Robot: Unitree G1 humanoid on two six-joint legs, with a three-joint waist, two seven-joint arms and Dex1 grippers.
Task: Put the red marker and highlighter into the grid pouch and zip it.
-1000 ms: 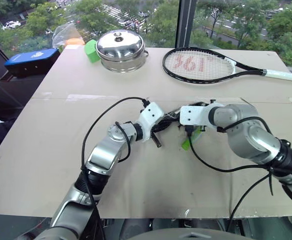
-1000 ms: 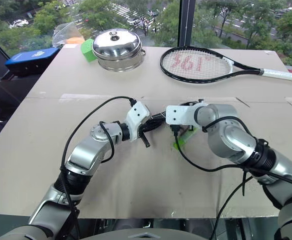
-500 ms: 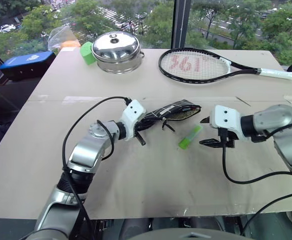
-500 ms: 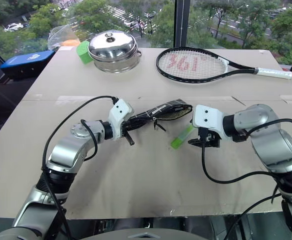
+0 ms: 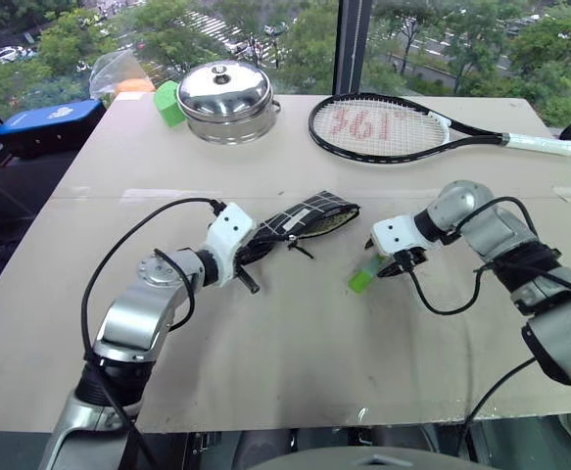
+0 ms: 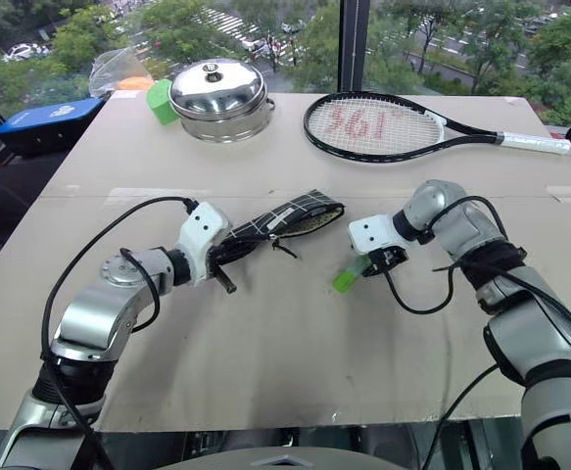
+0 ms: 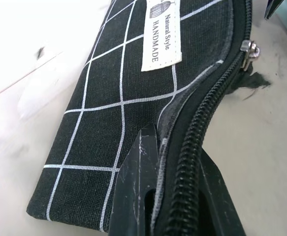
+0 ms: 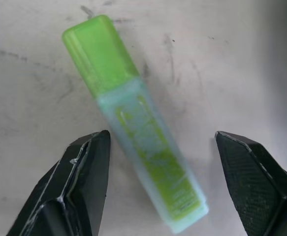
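The left gripper (image 7: 175,196) is clamped on the zipper edge of the pouch (image 5: 305,217), which lies mid-table with its mouth gaping; what is inside cannot be told. The highlighter (image 8: 133,118) lies on the table (image 5: 295,362) just beside the pouch, between the spread fingers of the right gripper (image 8: 160,162), untouched.

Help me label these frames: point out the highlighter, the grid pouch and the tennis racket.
highlighter (image 8: 133,118), right wrist view, middle of its barrel.
grid pouch (image 7: 118,83), left wrist view, its gridded fabric face.
tennis racket (image 5: 388,127), left eye view, its strung head.
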